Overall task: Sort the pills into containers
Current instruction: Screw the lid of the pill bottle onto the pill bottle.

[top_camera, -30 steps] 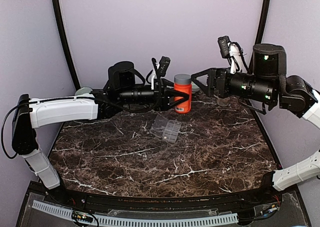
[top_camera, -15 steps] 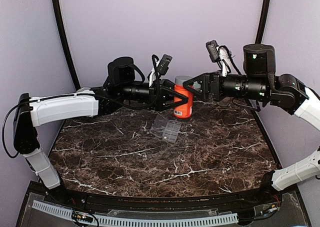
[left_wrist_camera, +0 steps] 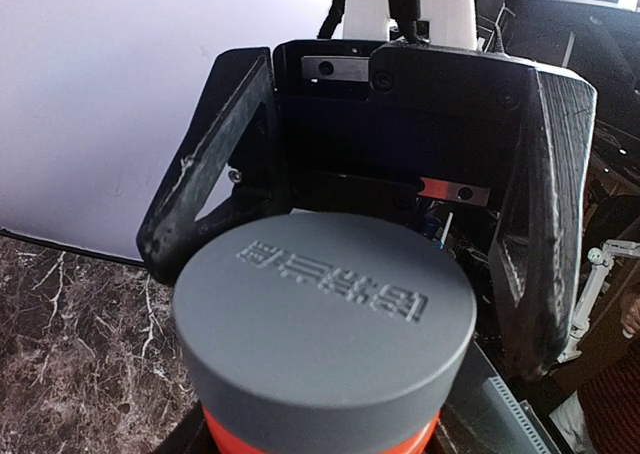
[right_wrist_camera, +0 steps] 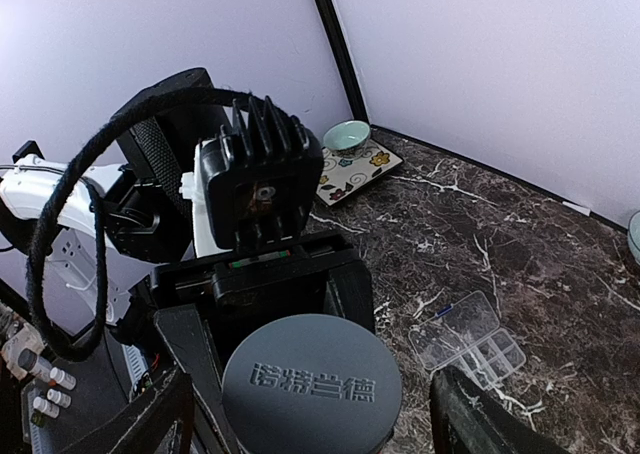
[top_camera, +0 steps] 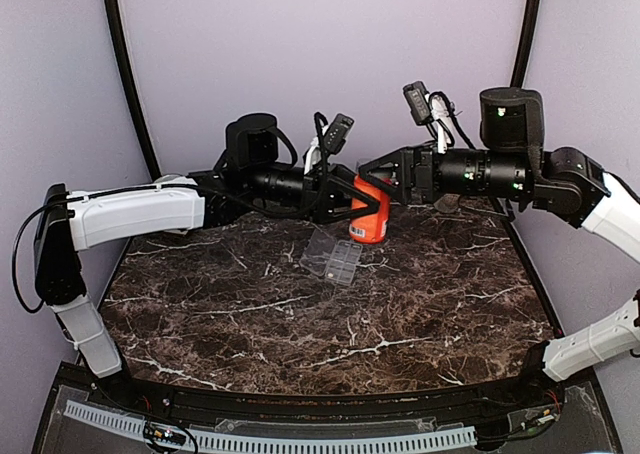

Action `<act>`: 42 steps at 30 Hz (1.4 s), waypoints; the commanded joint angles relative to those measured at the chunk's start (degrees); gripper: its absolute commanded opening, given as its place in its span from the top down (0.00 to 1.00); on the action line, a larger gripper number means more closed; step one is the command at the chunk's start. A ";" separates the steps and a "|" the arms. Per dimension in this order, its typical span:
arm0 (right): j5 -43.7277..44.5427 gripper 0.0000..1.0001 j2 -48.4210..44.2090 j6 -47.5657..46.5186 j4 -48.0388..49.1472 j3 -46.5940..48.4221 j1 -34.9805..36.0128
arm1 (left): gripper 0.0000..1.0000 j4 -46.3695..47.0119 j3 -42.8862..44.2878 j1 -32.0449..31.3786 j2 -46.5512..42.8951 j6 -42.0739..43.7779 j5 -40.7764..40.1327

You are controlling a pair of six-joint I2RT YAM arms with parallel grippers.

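Above the far table point(top_camera: 300, 314), left jaws grip the tilted orange bottle point(top_camera: 371, 221); right jaws stand wide open around its grey cap point(left_wrist_camera: 322, 319), gaps showing.

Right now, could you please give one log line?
left tool: holds orange bottle | right tool: open around grey cap | organiser box: untouched
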 commanded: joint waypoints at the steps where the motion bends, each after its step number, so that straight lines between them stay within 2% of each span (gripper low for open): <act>1: -1.91 0.20 1.26 -0.65 2.36 1.48 -0.52 | 1.00 -0.60 2.81 0.22 -0.52 0.45 2.33; 9: -2.93 0.27 1.82 -0.68 2.98 1.82 -0.97 | 1.00 -3.01 3.72 0.21 -0.16 1.78 3.42; 19: -3.52 0.27 1.73 -0.18 2.95 1.80 -1.21 | 1.00 -5.81 3.72 0.23 0.03 4.03 3.68; 29: -4.35 0.38 2.36 -0.08 2.52 2.13 -1.54 | 1.00 -6.11 4.13 0.23 0.03 4.22 4.10; 37: -4.42 0.38 2.23 0.37 2.53 1.84 -1.67 | 1.00 -5.64 4.34 0.23 -0.06 3.78 4.43; 39: -4.63 0.41 2.29 0.48 2.49 1.91 -1.67 | 1.00 -5.65 4.34 0.17 -0.05 3.71 4.42; 42: -4.73 0.52 2.44 0.59 2.29 2.17 -1.63 | 1.00 -5.56 4.36 0.23 0.03 3.61 4.50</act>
